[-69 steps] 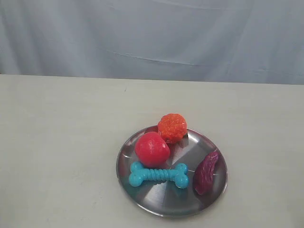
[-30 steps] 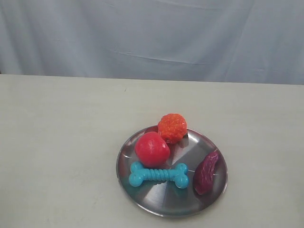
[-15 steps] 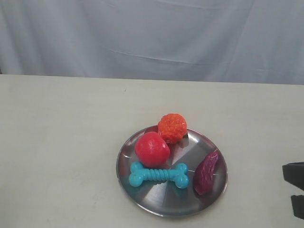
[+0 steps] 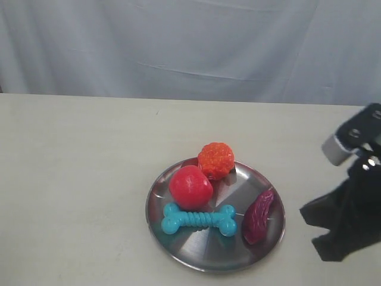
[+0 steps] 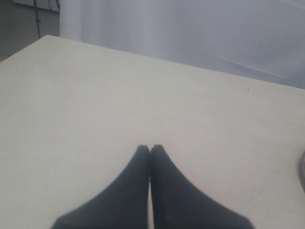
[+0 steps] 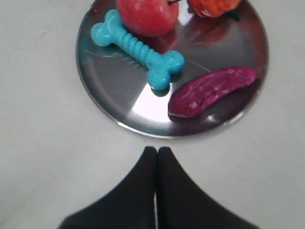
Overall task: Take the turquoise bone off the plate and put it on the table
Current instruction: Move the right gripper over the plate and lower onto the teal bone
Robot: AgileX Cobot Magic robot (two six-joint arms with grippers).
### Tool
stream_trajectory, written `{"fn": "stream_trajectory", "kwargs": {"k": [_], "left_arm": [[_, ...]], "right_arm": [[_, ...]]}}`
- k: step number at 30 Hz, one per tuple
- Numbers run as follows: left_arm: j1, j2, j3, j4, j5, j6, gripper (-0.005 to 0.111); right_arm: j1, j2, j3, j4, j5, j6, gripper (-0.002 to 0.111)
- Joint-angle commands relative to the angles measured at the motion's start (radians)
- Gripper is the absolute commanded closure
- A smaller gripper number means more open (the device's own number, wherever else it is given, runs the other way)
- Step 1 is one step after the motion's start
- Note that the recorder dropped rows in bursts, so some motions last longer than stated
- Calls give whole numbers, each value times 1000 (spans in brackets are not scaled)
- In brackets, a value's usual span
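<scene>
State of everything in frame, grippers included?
plate: flat on the table, four toys in it
turquoise bone: lying on the plate, ungrasped
red apple: on the plate
orange ball: on the plate
purple piece: lying on the plate
left gripper: shut, empty
right gripper: shut, empty, off the plate

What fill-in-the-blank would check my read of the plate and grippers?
The plate holds ____ toys. The turquoise bone lies ____ the plate. The right gripper is ____, holding nothing. In the exterior view, the purple piece lies by the plate's ____ rim.
Missing: four; on; shut; right.
</scene>
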Motion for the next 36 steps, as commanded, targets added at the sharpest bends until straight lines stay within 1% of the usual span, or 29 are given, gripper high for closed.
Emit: {"fn": "stream_trajectory", "kwargs": {"k": [1, 4, 5, 6, 8, 10, 12, 15, 19, 23, 31, 32, 33, 35, 36], "left_arm": [[4, -1, 3, 6, -5, -2, 107], [4, -1, 3, 6, -5, -2, 107], [4, -1, 3, 6, -5, -2, 107], [4, -1, 3, 6, -5, -2, 107], [4, -1, 3, 6, -5, -2, 107], [4, -1, 3, 6, -5, -2, 107], [4, -1, 3, 6, -5, -2, 107], [4, -1, 3, 6, -5, -2, 107], [4, -1, 3, 6, -5, -2, 107], [4, -1, 3, 6, -5, -2, 107], [4, -1, 3, 6, -5, -2, 107], [4, -1, 3, 6, -5, -2, 107], [4, -1, 3, 6, -5, -2, 107], [4, -1, 3, 6, -5, -2, 107], [4, -1, 3, 6, -5, -2, 107]], "right_arm": [[86, 195, -172, -5, 37, -136, 109], [134, 348, -314, -22, 93, -223, 109], [147, 401, -364, -30, 118, -279, 109], [168, 498, -443, -50, 138, -332, 109], [186, 614, -538, -103, 129, -340, 109], [210, 712, -581, -183, 123, -370, 109], [232, 785, -584, -236, 103, -373, 109], [241, 865, -584, -201, 41, -371, 108], [262, 913, -584, -196, -57, -371, 108], [298, 916, -584, -198, -67, -373, 108], [307, 920, -584, -198, -81, -373, 108], [307, 923, -584, -198, -78, -373, 108], [307, 927, -584, -198, -78, -373, 104], [307, 935, -584, -191, -72, -373, 93], [307, 940, -584, -188, -68, -373, 84]]}}
